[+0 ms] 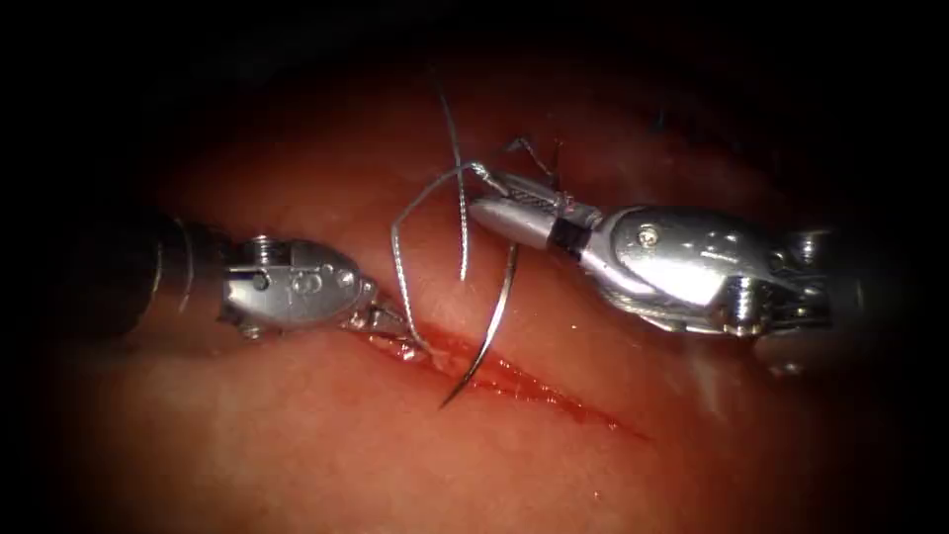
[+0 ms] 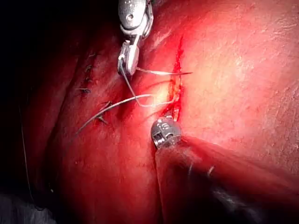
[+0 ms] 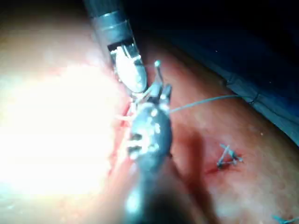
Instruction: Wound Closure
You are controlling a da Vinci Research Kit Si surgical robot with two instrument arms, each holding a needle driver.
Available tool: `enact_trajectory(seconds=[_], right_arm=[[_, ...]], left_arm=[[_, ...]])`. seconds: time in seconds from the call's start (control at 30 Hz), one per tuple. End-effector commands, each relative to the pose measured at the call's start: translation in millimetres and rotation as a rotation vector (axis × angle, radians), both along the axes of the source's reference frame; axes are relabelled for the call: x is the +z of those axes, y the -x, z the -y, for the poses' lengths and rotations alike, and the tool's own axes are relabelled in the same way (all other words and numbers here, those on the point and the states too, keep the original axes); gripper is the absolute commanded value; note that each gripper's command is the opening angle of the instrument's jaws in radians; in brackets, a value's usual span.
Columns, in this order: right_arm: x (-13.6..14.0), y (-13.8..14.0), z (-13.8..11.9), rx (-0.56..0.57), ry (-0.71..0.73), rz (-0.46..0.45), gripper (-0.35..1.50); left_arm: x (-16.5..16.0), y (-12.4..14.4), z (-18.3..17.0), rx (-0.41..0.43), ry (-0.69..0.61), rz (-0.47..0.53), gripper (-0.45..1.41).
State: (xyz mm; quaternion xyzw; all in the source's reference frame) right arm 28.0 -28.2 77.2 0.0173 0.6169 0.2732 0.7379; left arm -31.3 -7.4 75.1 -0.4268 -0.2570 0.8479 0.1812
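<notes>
Reddened tissue (image 1: 297,435) surrounds a slanting cut (image 1: 534,386). Endoscope view: the right hand (image 1: 491,206), closed, grips the needle (image 1: 494,316) near its blunt end, point just above the cut, not buried. The left hand (image 1: 390,324) sits at the cut's left end; its grip is unclear. Thread (image 1: 420,198) loops between them.

Left wrist view: the needle (image 2: 163,73) reaches toward the cut.

Right wrist view: thread (image 3: 205,100) trails sideways.

Endoscope overhead; wrist views close; all share the cut (image 1: 514,381).
</notes>
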Motion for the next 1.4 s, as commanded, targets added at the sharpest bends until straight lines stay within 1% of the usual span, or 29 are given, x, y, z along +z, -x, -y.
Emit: enact_trajectory(seconds=[0.03,0.17,0.37,0.43,0.67,0.93,1.2,1.4], right_arm=[[0.7,-0.7,-0.3,-0.005,0.020,0.010,-0.35],[1.4,-0.5,-0.7,-0.009,0.048,0.032,-0.35],[3.4,-0.2,-0.9,-0.002,0.069,0.084,-0.35],[4.6,-0.4,-0.7,-0.001,0.079,0.113,-0.35],[6.4,-1.3,-0.2,0.000,0.099,0.153,-0.35],[7.0,-2.0,-0.5,0.008,0.105,0.167,-0.35],[7.0,-2.7,1.4,-0.001,0.112,0.177,-0.35],[6.7,-3.3,1.8,-0.008,0.112,0.172,-0.35]], left_arm=[[1.0,0.6,-0.2,0.005,0.002,0.002,-0.45],[2.5,0.9,-0.2,0.024,-0.007,-0.009,-0.45],[4.1,0.8,0.8,0.039,-0.008,-0.010,-0.45],[4.0,0.7,1.0,0.042,-0.008,-0.008,-0.45],[3.2,0.7,1.3,0.042,-0.013,-0.005,-0.45],[2.7,1.0,1.8,0.044,-0.014,-0.003,-0.45],[2.6,0.9,1.8,0.045,-0.015,-0.002,-0.45],[2.6,0.9,1.8,0.045,-0.016,-0.002,-0.45]])
